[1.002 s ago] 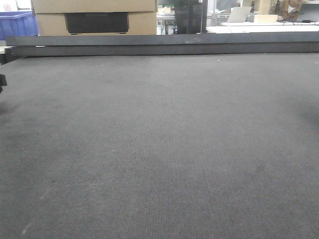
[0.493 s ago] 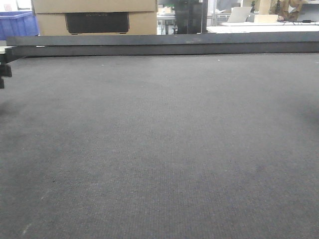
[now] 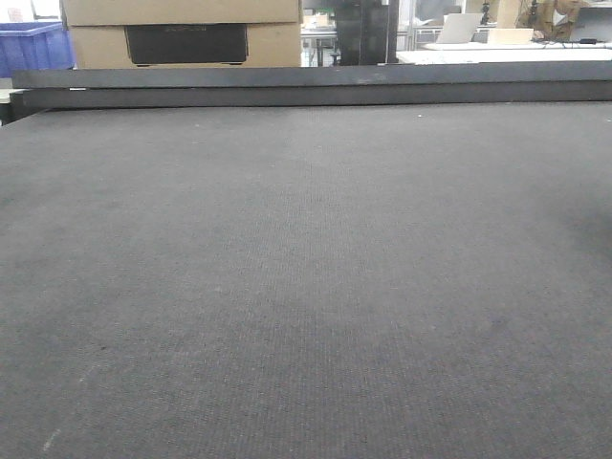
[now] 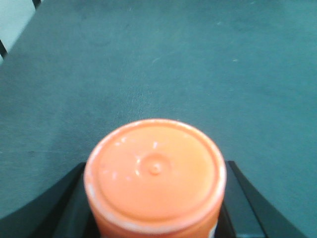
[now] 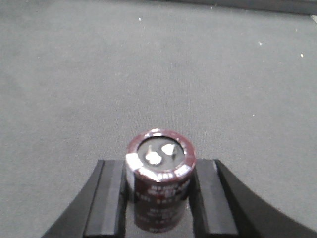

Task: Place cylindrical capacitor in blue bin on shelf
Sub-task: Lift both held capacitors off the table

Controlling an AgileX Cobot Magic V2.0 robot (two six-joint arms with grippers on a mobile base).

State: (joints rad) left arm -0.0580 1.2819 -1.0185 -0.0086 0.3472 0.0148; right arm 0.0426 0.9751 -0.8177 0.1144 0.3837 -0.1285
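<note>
1. The left gripper is gripping an orange-topped cylinder between its two fingers, above the bench.
2. The right gripper is clamping the cylindrical capacitor, terminal end facing the wrist camera, over the bench.
3. The carrying step is going on, I am judging. The shelf is not showing, so the right arm is needing to reach the blue bin first, then open only inside it.

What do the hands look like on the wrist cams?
Both are matte black, each with two fingers flaring wider towards the base. The left hand shows only dark finger edges. The right hand shows flat rectangular inner pads. No cables, markings or arm links are visible.
</note>
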